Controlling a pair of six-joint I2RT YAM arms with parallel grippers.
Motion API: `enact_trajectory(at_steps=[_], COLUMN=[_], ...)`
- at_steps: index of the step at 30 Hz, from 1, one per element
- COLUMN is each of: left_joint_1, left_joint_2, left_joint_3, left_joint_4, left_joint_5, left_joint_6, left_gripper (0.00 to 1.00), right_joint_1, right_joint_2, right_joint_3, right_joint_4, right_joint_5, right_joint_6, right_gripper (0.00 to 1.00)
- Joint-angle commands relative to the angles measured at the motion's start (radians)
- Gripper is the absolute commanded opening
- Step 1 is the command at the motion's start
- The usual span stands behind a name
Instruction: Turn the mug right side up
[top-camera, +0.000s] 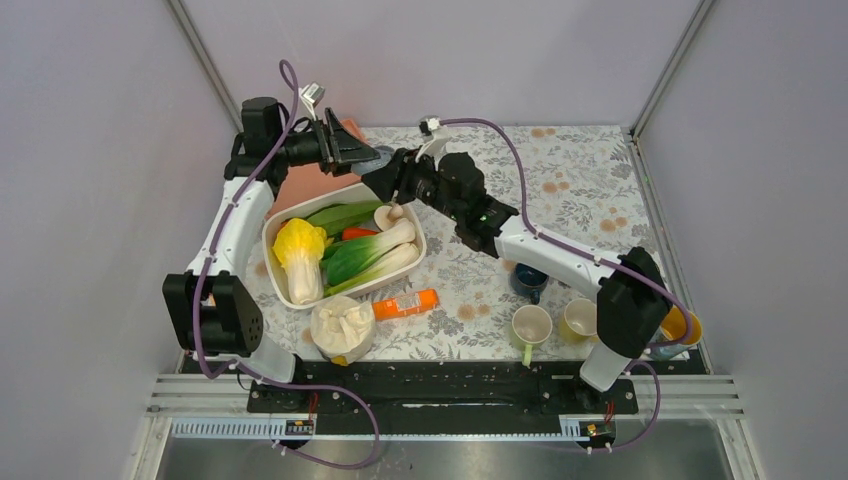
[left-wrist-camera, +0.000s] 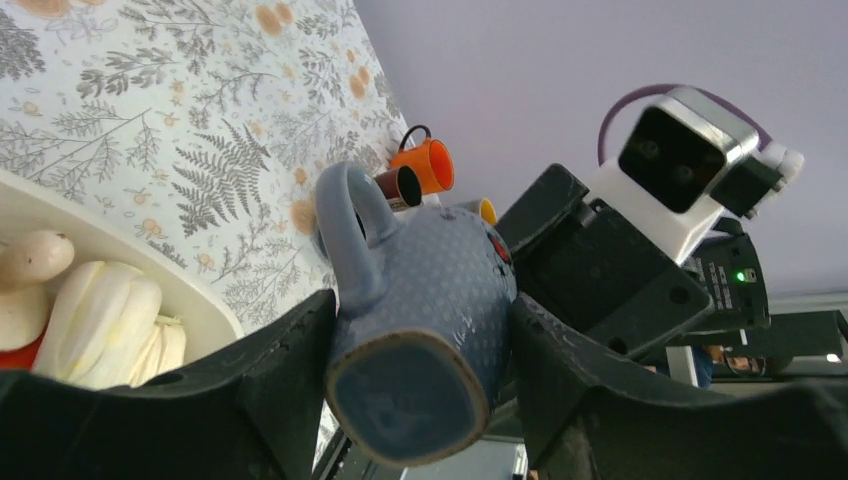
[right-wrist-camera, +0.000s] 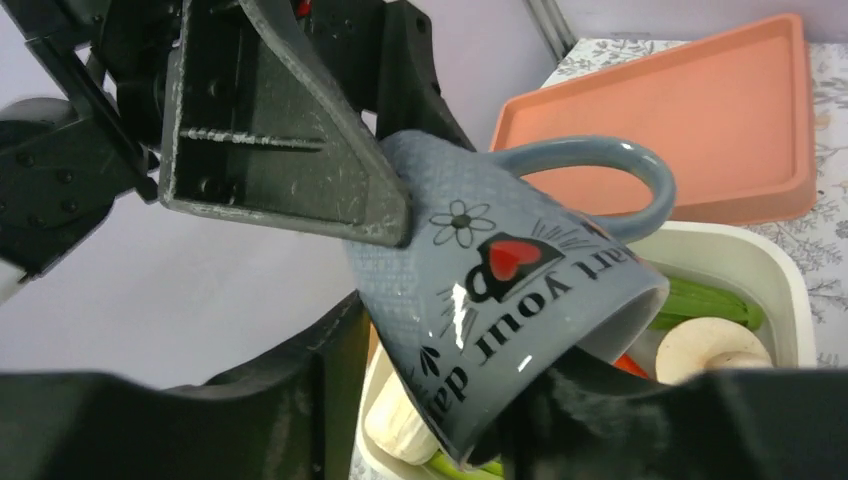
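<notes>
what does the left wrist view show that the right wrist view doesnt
Only the left wrist view: the mug's flat base facing the camera, an orange cup far off on the patterned cloth, and the other arm's white camera.
Only the right wrist view: the red heart and lettering printed on the mug, and the orange tray.
Both: the mug, the left gripper with its jaws shut on it, and the white tub of vegetables.

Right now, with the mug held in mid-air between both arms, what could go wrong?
The glossy blue-grey ceramic mug hangs airborne near the white plastic tub of vegetables; slipping from the left fingers could drop it there. The right fingers flank its rim, but their grip is unclear, so releasing early is risky.
</notes>
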Motion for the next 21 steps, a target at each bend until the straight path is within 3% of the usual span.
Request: enact_trajectory(at_steps=[1,5,6,7,10,11,12,17,21], left_joint_1=[-0.047,-0.047,-0.042,-0.037,-0.006,0.013,0.036,0.143,0.18], left_joint_2=[-0.064,-0.055,-0.047,-0.035,-0.015,-0.01,-0.007,-0.007,-0.012], left_joint_3=[-0.024,-0.027,-0.007,0.022,0.093,0.119,0.147,0.257,0.24], left_joint_4=[0.061,0.037,-0.012,-0.077,-0.201,-0.226,-0.252,-0.344,-0.379], left_joint_5=[0.083,0.082,0.075,0.061,-0.031,-0.06,-0.081,-0.257,-0.347], left_joint_6=[-0.031,0.015,0.058,0.119,0.261,0.29,0.324,0.48,0.571], left_gripper=[0.0,0.0,0.01,0.17,0.81,0.94,0.98,0.99,0.99], right_joint_1=[0.002,-0.003,-0.007,-0.011,-0.047,-0.066,-0.091,-0.239,-0.396], right_joint_2=[-0.033,-0.069,-0.083,-0.098,-0.15,-0.162,-0.172,-0.214,-0.212], right_joint_3=[0.037,0.058,0.056,0.049,0.046,0.059,0.076,0.119,0.142], right_joint_4=[0.137,0.049,0.007,-0.022,-0.149,-0.219,-0.298,-0.631,-0.802], right_joint_5=[0.141,0.223,0.239,0.249,0.253,0.248,0.239,0.228,0.238], right_joint_6=[-0.039,-0.123,-0.146,-0.168,-0.241,-0.267,-0.29,-0.384,-0.414], right_gripper=[0.39,0.0,0.0,0.0,0.0,0.0,0.0,0.0,0.0])
